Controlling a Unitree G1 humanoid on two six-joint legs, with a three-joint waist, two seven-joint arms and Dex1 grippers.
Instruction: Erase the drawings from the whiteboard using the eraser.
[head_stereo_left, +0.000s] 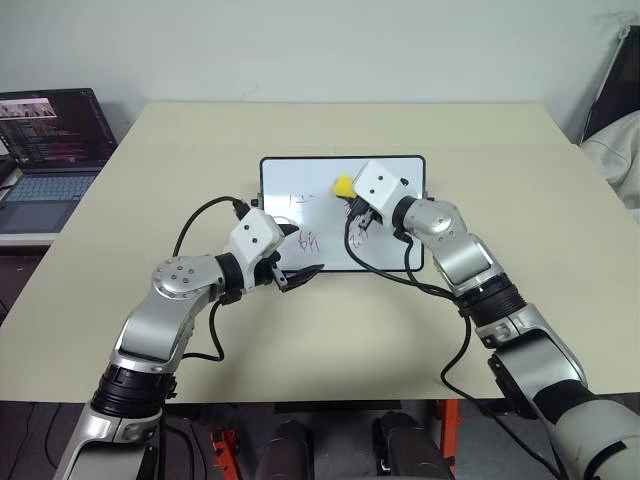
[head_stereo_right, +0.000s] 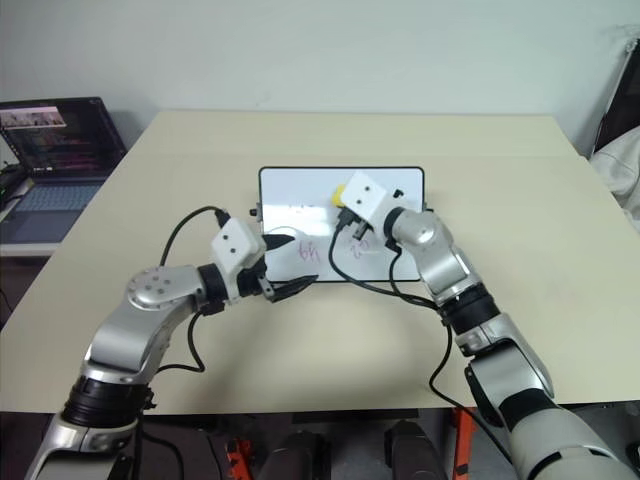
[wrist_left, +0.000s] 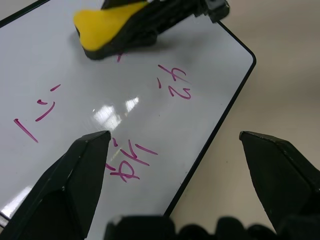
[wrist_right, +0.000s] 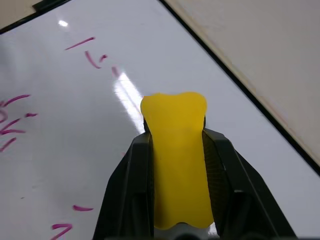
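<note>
The whiteboard (head_stereo_left: 300, 180) lies flat at the table's middle, with red drawings (wrist_left: 175, 85) scattered over its near half and left side. My right gripper (head_stereo_left: 347, 197) is shut on the yellow eraser (head_stereo_left: 343, 186), which hangs over the board's upper middle, close to the surface. In the right wrist view the eraser (wrist_right: 177, 150) is squeezed between the two black fingers, with red strokes (wrist_right: 92, 52) just ahead of it. My left gripper (wrist_left: 174, 136) is open at the board's near edge, one finger (wrist_left: 90, 160) over the board and the other over the table.
The beige table (head_stereo_left: 500, 200) carries the board. An open laptop (head_stereo_left: 50, 150) stands on a lower surface to the left. A dark and white object (head_stereo_left: 615, 130) sits past the right edge. Black cables loop from both wrists over the near part of the table.
</note>
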